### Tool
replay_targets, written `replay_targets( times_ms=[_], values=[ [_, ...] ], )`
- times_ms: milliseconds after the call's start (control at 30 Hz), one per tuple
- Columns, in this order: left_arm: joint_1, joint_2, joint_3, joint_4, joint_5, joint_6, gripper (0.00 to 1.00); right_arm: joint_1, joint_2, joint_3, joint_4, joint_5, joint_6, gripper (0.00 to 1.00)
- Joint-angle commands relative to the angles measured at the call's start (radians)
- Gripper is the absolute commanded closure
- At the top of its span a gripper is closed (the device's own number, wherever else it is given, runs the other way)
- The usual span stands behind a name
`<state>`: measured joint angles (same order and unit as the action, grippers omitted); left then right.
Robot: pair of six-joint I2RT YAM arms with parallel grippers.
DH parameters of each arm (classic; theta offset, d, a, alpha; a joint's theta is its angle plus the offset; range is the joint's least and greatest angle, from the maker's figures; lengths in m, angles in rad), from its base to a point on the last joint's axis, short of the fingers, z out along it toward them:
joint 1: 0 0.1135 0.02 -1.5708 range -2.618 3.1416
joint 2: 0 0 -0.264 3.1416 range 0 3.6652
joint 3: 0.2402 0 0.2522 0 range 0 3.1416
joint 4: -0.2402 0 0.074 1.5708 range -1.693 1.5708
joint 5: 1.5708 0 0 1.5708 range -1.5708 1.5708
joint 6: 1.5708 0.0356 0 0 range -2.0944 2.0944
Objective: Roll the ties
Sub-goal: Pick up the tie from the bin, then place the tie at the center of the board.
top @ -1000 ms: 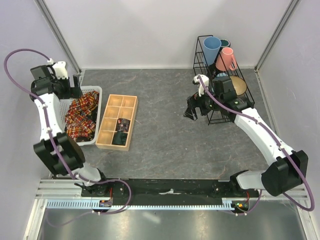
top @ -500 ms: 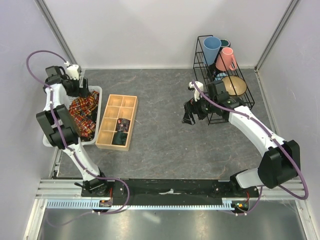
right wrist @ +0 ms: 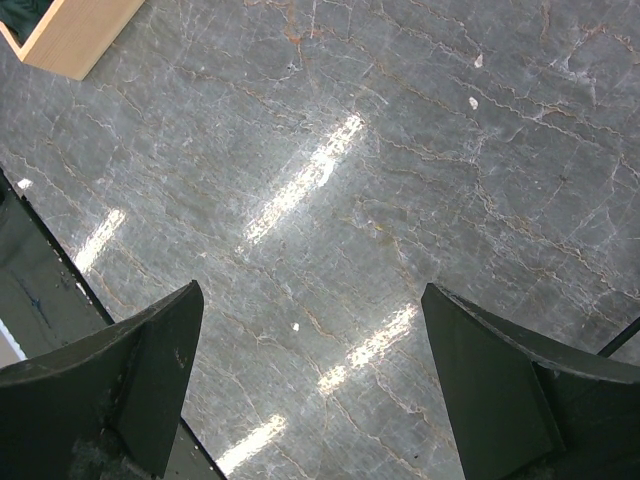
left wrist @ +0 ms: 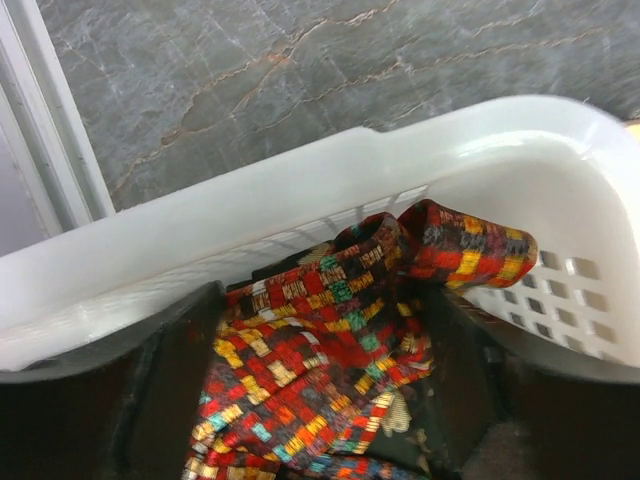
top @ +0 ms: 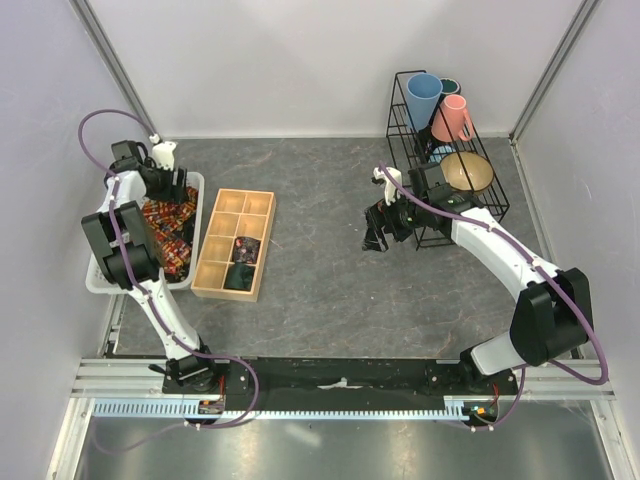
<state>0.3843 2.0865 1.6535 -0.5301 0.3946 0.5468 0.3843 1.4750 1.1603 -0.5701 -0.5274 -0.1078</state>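
Several ties [top: 163, 238], dark with red, orange and yellow print, lie heaped in a white basket [top: 190, 283] at the left. My left gripper [top: 171, 187] is down in the basket's far end. In the left wrist view its fingers [left wrist: 170, 380] stand wide apart with a bunched tie [left wrist: 320, 340] between them and the basket rim [left wrist: 300, 190] just beyond. Two rolled ties sit in the wooden tray [top: 206, 288]. My right gripper [top: 378, 230] is open and empty above bare table, as the right wrist view [right wrist: 310, 340] shows.
The wooden tray has several compartments, and two near compartments each hold a dark thing [top: 238, 277]. A black wire rack [top: 420, 130] with cups and a bowl stands at the back right, close behind my right arm. A corner of the tray [right wrist: 75, 30] shows in the right wrist view.
My left gripper has swung right from outside the basket's far left corner to over and into the basket's far end. My right gripper has drifted slightly left.
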Motion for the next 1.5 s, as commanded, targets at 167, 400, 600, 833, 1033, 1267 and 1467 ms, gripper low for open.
replay_targets(
  times_ms=[167,400,600,833,1033,1267,1467],
  values=[
    [0.007,-0.118,-0.061,0.055,0.078,0.039,0.76,0.004,0.002,0.035,0.01,-0.026,0.002,0.02],
    [0.028,-0.36,-0.086,0.032,0.115,-0.002,0.98,0.005,-0.021,0.036,0.001,-0.023,0.003,0.02],
    [0.031,-0.502,-0.028,-0.051,0.197,-0.018,0.98,0.004,-0.035,0.033,-0.008,-0.01,-0.001,0.02],
    [0.022,-0.644,0.064,-0.09,0.36,-0.128,0.98,0.004,-0.051,0.035,-0.022,-0.016,-0.012,0.02],
    [-0.066,-0.77,0.13,-0.091,0.464,-0.237,0.98,0.004,-0.064,0.05,-0.04,-0.017,-0.02,0.02],
    [-0.255,-0.827,0.259,-0.134,0.552,-0.312,0.98,0.005,-0.113,0.082,-0.091,0.027,-0.061,0.02],
    [-0.349,-0.835,0.287,-0.166,0.742,-0.404,0.98,-0.021,-0.191,0.101,-0.168,0.083,-0.104,0.02]
  ],
)
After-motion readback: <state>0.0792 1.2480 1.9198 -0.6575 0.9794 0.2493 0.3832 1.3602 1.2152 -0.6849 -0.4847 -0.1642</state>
